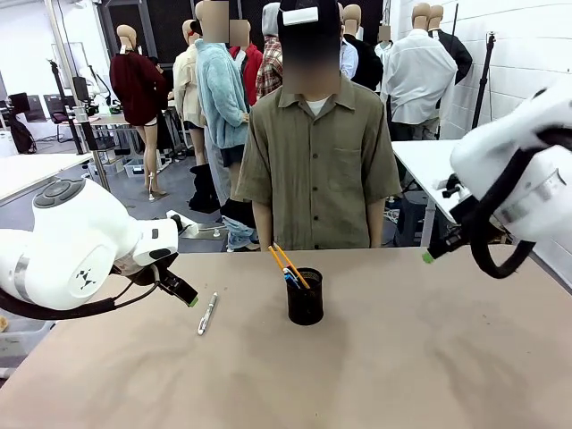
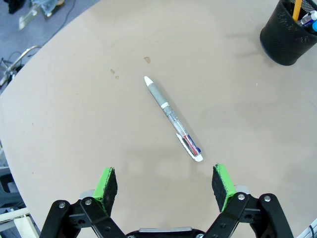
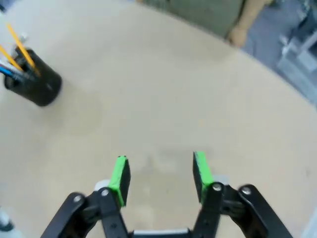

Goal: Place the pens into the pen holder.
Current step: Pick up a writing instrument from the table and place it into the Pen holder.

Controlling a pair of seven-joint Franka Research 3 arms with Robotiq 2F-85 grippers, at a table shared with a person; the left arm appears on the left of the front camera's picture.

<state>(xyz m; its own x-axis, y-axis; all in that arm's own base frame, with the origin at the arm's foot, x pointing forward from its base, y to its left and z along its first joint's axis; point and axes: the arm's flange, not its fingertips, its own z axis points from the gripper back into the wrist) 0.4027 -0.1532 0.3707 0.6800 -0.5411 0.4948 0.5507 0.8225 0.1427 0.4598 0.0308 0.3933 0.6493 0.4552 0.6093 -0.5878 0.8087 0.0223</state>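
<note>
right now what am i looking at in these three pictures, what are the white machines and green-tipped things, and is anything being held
Two white robot arms share a table with a person standing at the far side. The wide picture comes from a fixed camera between the arms: the left arm enters from picture left, the right arm from picture right. The other two pictures come from cameras on each wrist, looking along that arm's claw; the green bits are its finger pads. The left claw is open, with a silver-white pen lying flat on the table ahead of it. The right claw is open too, over bare table. A black mesh cup stands mid-table with yellow pencils and a blue pen in it. Neither claw holds anything.
</note>
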